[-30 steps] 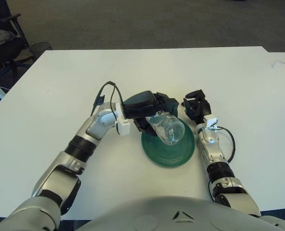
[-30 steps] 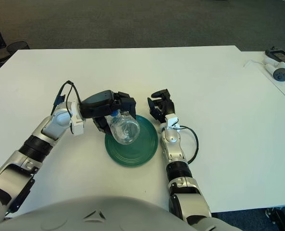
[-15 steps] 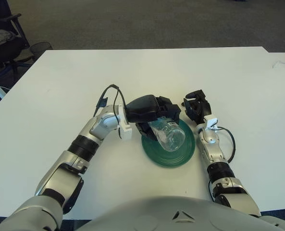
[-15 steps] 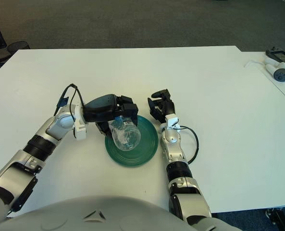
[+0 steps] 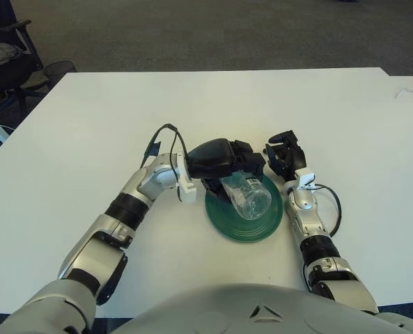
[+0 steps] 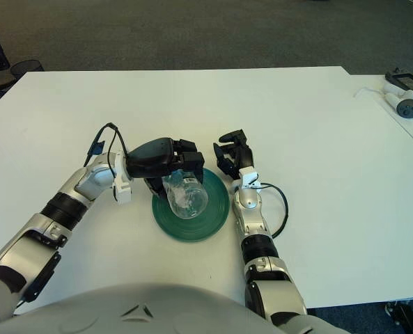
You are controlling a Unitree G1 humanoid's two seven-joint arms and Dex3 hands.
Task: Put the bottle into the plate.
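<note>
1. a white table [image 5: 88, 118] fills most of the frame, with dark carpet along the top edge.
2. the left hand [image 5: 223, 161] sits just left of centre, its arm coming up from the lower left; its dark fingers [image 5: 253, 165] are curled around the upper end of the bottle, which it holds.
3. the right hand [image 5: 284, 153] shows right of centre, just beside the plate's upper right edge; its fingers are loosely bent and hold nothing, and i cannot tell whether it touches the table.
4. a dark green plate [image 5: 223, 221] lies flat on the table at the centre of the frame, a little below the middle.
5. the clear plastic bottle [image 5: 248, 197] is tilted over the plate's upper half, its wide base towards the camera; it is still held above the plate.
6. at the far right of the right eye view, a small grey device [image 6: 407, 106] with a white cable lies on a neighbouring surface.
</note>
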